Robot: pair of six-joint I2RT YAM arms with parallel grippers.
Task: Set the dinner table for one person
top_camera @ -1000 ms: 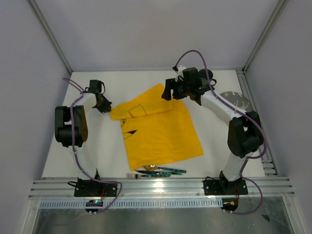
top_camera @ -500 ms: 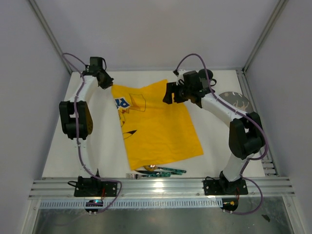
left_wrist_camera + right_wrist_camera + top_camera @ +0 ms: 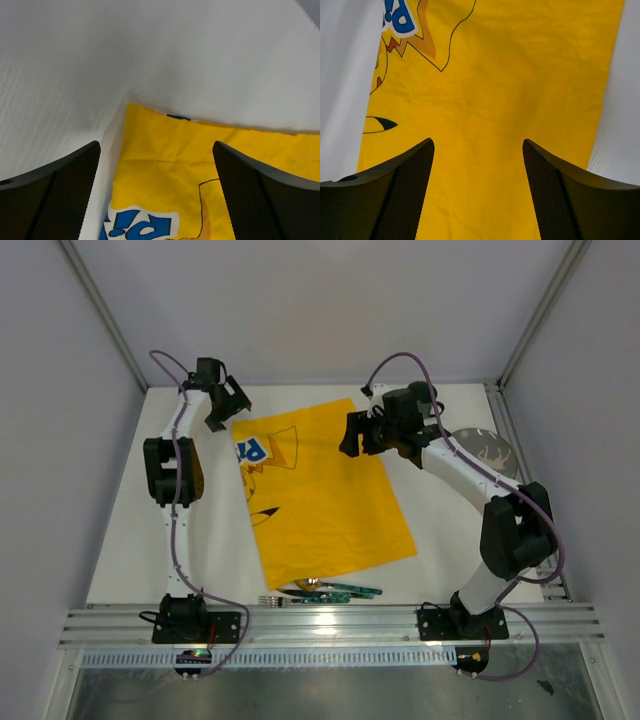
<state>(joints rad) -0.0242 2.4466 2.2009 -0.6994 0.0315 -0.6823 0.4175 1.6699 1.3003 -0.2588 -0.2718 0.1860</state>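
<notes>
The yellow cartoon-printed cloth (image 3: 320,495) lies spread flat in the middle of the white dinner table (image 3: 135,540). My left gripper (image 3: 228,412) hovers open at the cloth's back left corner. In the left wrist view, the left gripper (image 3: 155,150) holds nothing, and the cloth (image 3: 165,185) with its blue lettering lies below the fingers. My right gripper (image 3: 350,437) hangs open over the cloth's back right part. The right wrist view shows the right gripper (image 3: 477,145) empty above plain yellow cloth (image 3: 510,75).
A grey patterned plate (image 3: 490,450) sits at the right edge of the table, partly behind my right arm. Cutlery with green handles (image 3: 325,590) lies at the front edge, just below the cloth. A metal rail (image 3: 320,622) runs along the near side.
My left gripper carried the folded cloth corner out to the back left, unfolding it, then opened and let go. The cloth now lies flat. The right gripper shifted only slightly.
</notes>
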